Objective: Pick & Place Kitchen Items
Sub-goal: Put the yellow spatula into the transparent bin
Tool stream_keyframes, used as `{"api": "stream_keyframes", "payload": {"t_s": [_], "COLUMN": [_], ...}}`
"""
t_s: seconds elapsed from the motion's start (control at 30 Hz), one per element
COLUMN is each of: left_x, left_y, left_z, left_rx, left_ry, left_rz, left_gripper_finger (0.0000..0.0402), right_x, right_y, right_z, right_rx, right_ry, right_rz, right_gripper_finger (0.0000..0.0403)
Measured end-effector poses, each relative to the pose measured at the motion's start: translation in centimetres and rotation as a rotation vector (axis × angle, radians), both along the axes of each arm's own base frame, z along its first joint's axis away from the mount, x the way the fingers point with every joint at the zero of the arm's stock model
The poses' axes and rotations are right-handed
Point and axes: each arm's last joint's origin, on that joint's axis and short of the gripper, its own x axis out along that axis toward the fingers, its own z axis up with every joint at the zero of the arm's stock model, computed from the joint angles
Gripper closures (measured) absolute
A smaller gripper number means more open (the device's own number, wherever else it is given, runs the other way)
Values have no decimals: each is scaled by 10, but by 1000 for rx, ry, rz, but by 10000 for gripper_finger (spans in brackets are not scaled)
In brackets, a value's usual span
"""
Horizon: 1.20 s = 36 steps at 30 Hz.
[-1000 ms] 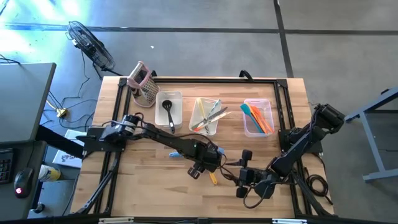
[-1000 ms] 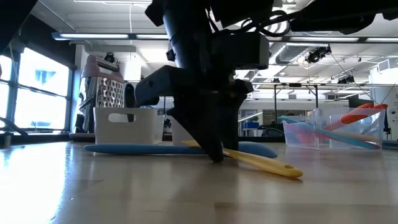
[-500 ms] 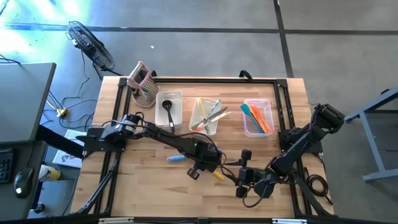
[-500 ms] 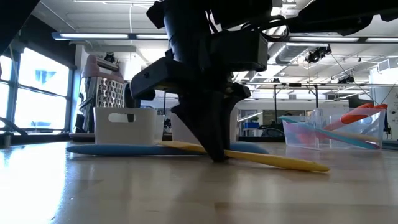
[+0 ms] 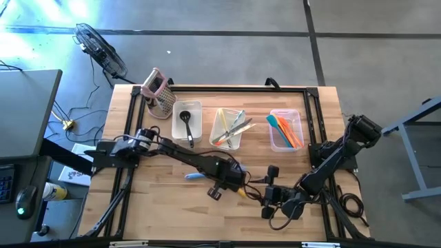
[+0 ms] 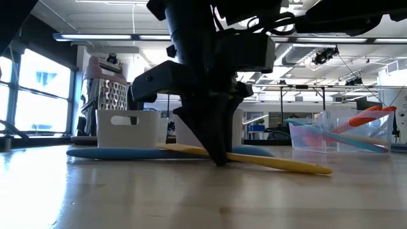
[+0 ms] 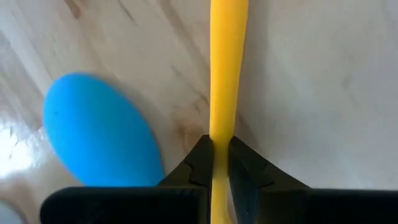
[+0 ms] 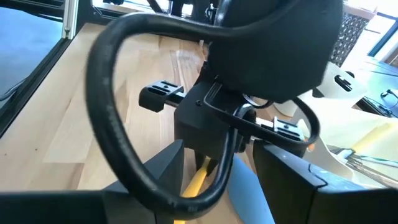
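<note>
Yellow spatula (image 7: 228, 81) is pinched by its handle in the left gripper (image 7: 219, 163), low on the table (image 5: 151, 210) at near centre. Narrow grip: it may pivot or slip on lifting, or nudge the blue spatula (image 7: 99, 139) alongside. Right gripper (image 5: 270, 194) waits near right, fingers spread. Counts: three bins (image 5: 286, 146), one grater (image 5: 159, 93), one ladle (image 5: 187, 120).

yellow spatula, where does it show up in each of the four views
High view: yellow spatula just peeks out beneath the left gripper.
Low view: lying on the table, handle running right.
Left wrist view: handle clamped between the fingers.
Right wrist view: a sliver low, centre.
Shared landmark: blue spatula beside it.
</note>
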Motion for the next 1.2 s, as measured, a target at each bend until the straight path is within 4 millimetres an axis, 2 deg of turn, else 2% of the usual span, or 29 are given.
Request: {"api": "stream_keyframes", "payload": {"t_s": [0.23,0.43,0.6,0.73,0.9,1.03,1.2], "left_x": [-3,-6,-13,-20,-28,-36,-44], "left_y": [-7,-16,-27,-30,-34,-51,-71], "left_z": [20,37,51,66,72,74,80], "left_rx": [130,168,293,447,555,644,792], "left_ry": [32,44,33,-25,-77,-146,-311], "left_rz": [18,48,95,232,349,349,355], "left_gripper_finger": [382,382,382,382,382,382,382], "right_x": [0,0,-1,-6,-14,-17,-12], "right_y": [0,0,-1,-1,3,6,3], "right_z": [0,0,1,2,5,5,4], "right_rx": [2,5,-29,-100,-157,-150,-94], "right_ry": [-2,-5,-30,-86,-151,-146,-130], "right_rz": [-1,-3,-61,-173,-267,-245,-217], "right_gripper_finger": [216,216,216,216,216,216,216]}}
